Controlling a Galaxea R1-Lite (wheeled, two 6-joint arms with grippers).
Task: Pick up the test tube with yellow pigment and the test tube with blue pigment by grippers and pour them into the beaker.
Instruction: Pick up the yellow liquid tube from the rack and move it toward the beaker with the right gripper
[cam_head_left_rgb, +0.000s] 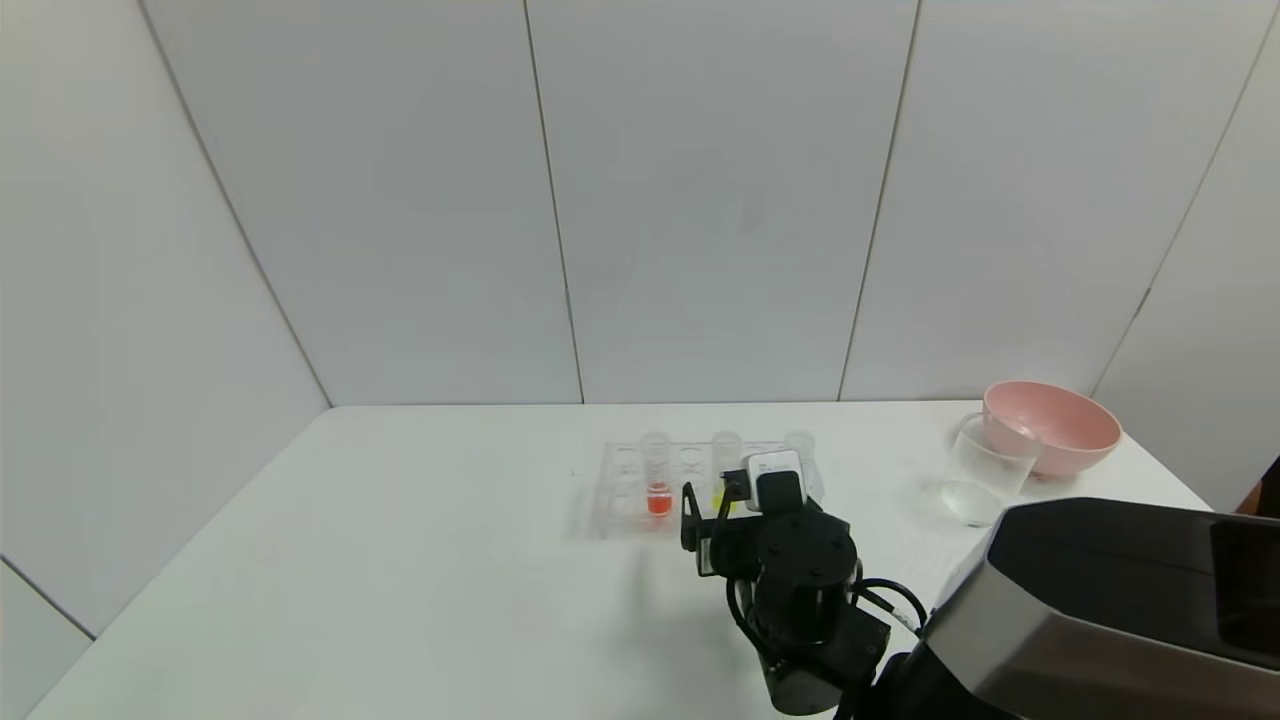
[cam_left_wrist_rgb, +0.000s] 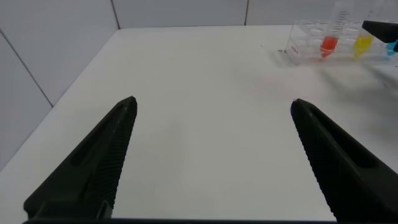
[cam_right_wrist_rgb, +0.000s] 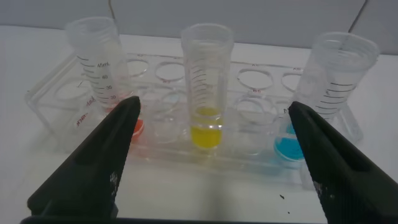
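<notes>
The right gripper (cam_head_left_rgb: 706, 522) hovered with its fingers (cam_right_wrist_rgb: 93, 163) spread apart before a clear rack (cam_right_wrist_rgb: 56, 102) standing toward the far edge of the counter (cam_head_left_rgb: 400, 560). In the rack, upright, stood the test tube with yellow pigment (cam_right_wrist_rgb: 206, 87), centred between the fingers, with the test tube with blue pigment (cam_right_wrist_rgb: 323, 93) and an orange-red tube (cam_right_wrist_rgb: 99, 74) on either side. The beaker (cam_head_left_rgb: 985, 475) stood near the far right corner, touching a pink bowl (cam_head_left_rgb: 1055, 425). The left gripper (cam_left_wrist_rgb: 211, 162), fingers apart, hung over the bare left side of the counter.
</notes>
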